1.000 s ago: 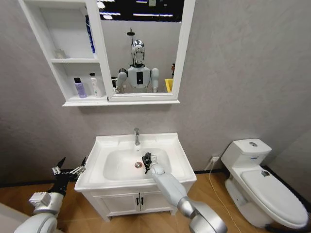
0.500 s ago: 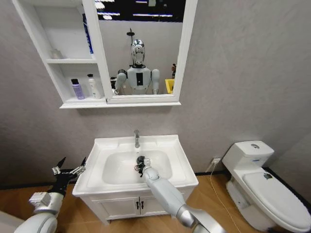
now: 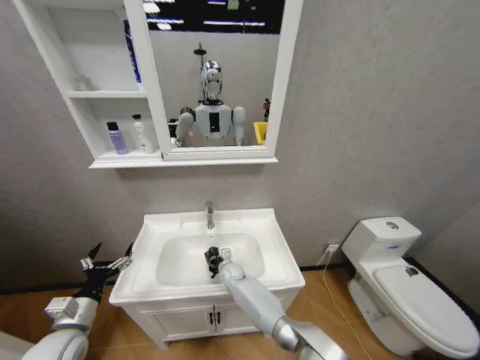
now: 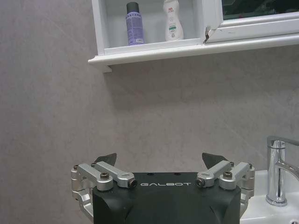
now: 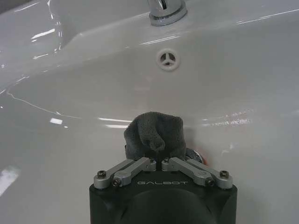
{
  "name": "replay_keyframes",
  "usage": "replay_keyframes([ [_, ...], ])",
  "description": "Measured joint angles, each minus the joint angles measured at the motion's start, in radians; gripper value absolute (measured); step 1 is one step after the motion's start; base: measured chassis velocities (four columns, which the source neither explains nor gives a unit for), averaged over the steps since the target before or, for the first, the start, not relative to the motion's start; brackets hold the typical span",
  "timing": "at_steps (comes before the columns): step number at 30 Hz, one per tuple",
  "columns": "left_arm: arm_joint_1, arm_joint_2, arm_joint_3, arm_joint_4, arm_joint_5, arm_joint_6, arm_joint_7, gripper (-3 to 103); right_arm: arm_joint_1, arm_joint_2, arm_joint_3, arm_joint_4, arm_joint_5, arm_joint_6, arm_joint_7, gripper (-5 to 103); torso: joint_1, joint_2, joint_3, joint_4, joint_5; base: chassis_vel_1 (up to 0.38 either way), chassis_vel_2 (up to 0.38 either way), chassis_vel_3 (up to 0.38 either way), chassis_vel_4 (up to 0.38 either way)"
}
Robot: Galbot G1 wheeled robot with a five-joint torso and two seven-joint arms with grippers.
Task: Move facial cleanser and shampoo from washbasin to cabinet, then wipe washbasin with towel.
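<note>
My right gripper (image 3: pixel 212 259) is down in the bowl of the white washbasin (image 3: pixel 172 225), shut on the dark grey towel (image 3: pixel 210 255). In the right wrist view the bunched towel (image 5: pixel 156 135) sticks out past the right gripper (image 5: pixel 159 161) and lies against the washbasin (image 5: pixel 70 93) floor, below the overflow hole (image 5: pixel 167 59). A purple bottle (image 3: pixel 115 138) and a white bottle (image 3: pixel 139 133) stand on the cabinet's (image 3: pixel 124 160) lowest shelf; I cannot tell which is the facial cleanser and which the shampoo. My left gripper (image 3: pixel 105 266) hangs open, left of the basin.
The chrome tap (image 3: pixel 210 214) stands at the basin's back edge. A mirror (image 3: pixel 217 75) joins the cabinet on its right. Under the basin is a two-door cupboard (image 3: pixel 214 319). A white toilet (image 3: pixel 405 285) stands to the right. Wooden floor lies around.
My right gripper has slid the towel leftward across the basin floor and now is beside the drain. The left arm has not moved. The camera has shifted a little.
</note>
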Motion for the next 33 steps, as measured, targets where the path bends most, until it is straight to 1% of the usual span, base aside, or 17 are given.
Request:
replay_keyframes([
  [1,0.0,0.0,0.0,0.0,0.0,0.0,0.0,100,0.0,0.0,0.0,0.0,0.0,0.0,0.0,1,0.0,0.0,0.0,0.0,0.0,0.0,0.0,0.0,0.0],
  [3,0.0,0.0,0.0,0.0,0.0,0.0,0.0,100,-0.001,0.0,0.001,0.017,0.067,-0.007,-0.011,1,0.0,0.0,0.0,0.0001,0.0,0.0,0.0,0.0,0.0],
  [5,0.0,0.0,0.0,0.0,0.0,0.0,0.0,100,-0.001,0.0,0.006,0.016,0.077,-0.017,-0.007,1,0.0,0.0,0.0,0.0001,0.0,0.0,0.0,0.0,0.0],
  [9,0.0,0.0,0.0,0.0,0.0,0.0,0.0,100,0.007,0.001,0.007,-0.004,0.051,-0.058,0.061,1,0.0,0.0,0.0,0.0001,0.0001,0.0,0.0,0.0,0.0],
  [10,0.0,0.0,0.0,0.0,0.0,0.0,0.0,100,0.007,0.001,0.007,-0.004,0.051,-0.058,0.061,1,0.0,0.0,0.0,0.0001,0.0001,0.0,0.0,0.0,0.0],
  [12,0.0,0.0,0.0,0.0,0.0,0.0,0.0,100,0.014,0.001,0.011,-0.018,-0.044,-0.068,0.097,1,0.0,0.0,0.0,0.0003,0.0003,0.0,0.0,0.0,0.0],
  [13,0.0,0.0,0.0,0.0,0.0,0.0,0.0,100,0.02,0.0,0.017,-0.024,-0.134,-0.068,0.117,1,0.0,0.0,0.0,0.0002,0.0001,0.0,0.0,0.0,0.0],
  [14,0.0,0.0,0.0,0.0,0.0,0.0,0.0,100,0.02,0.0,0.017,-0.024,-0.134,-0.068,0.117,1,0.0,0.0,0.0,0.0002,0.0001,0.0,0.0,0.0,0.0],
  [15,0.0,0.0,0.0,0.0,0.0,0.0,0.0,100,0.025,0.0,0.019,-0.024,-0.21,-0.068,0.125,1,0.0,0.0,0.0,0.0,0.0001,0.0,0.0,0.0,0.0],
  [17,0.0,0.0,0.0,0.0,0.0,0.0,0.0,100,0.03,-0.012,0.023,-0.018,-0.285,-0.062,0.129,1,0.0,0.0,0.0,0.0005,0.0004,0.0,0.0,0.0,0.0],
  [18,0.0,0.0,0.0,0.0,0.0,0.0,0.0,100,0.03,-0.012,0.023,-0.018,-0.285,-0.062,0.129,1,0.0,0.0,0.0,0.0005,0.0004,0.0,0.0,0.0,0.0],
  [20,0.0,0.0,0.0,0.0,0.0,0.0,0.0,100,0.031,-0.05,0.034,-0.006,-0.338,-0.057,0.127,1,0.0,0.0,0.0,0.0,0.0,0.0,0.0,0.0,0.0],
  [24,0.0,0.0,0.0,0.0,0.0,0.0,0.0,100,0.03,-0.072,0.039,0.008,-0.338,-0.057,0.12,1,0.0,0.0,0.0,-0.0003,0.0,0.0,0.0,0.0,0.0],
  [27,0.0,0.0,0.0,0.0,0.0,0.0,0.0,100,0.016,-0.054,0.044,0.016,-0.272,-0.078,0.113,1,0.0,0.0,0.0,-0.0005,0.0,0.0,0.0,0.0,0.0],
  [28,0.0,0.0,0.0,0.0,0.0,0.0,0.0,100,0.016,-0.054,0.044,0.016,-0.272,-0.078,0.113,1,0.0,0.0,0.0,-0.0005,0.0,0.0,0.0,0.0,0.0],
  [31,0.0,0.0,0.0,0.0,0.0,0.0,0.0,100,0.009,-0.003,0.027,0.008,-0.15,-0.112,0.095,1,0.0,0.0,0.0,0.0005,0.0001,0.0,0.0,0.0,0.0],
  [33,0.0,0.0,0.0,0.0,0.0,0.0,0.0,100,0.01,-0.001,0.022,0.001,-0.123,-0.117,0.092,1,0.0,0.0,0.0,0.0001,0.0,0.0,0.0,0.0,0.0],
])
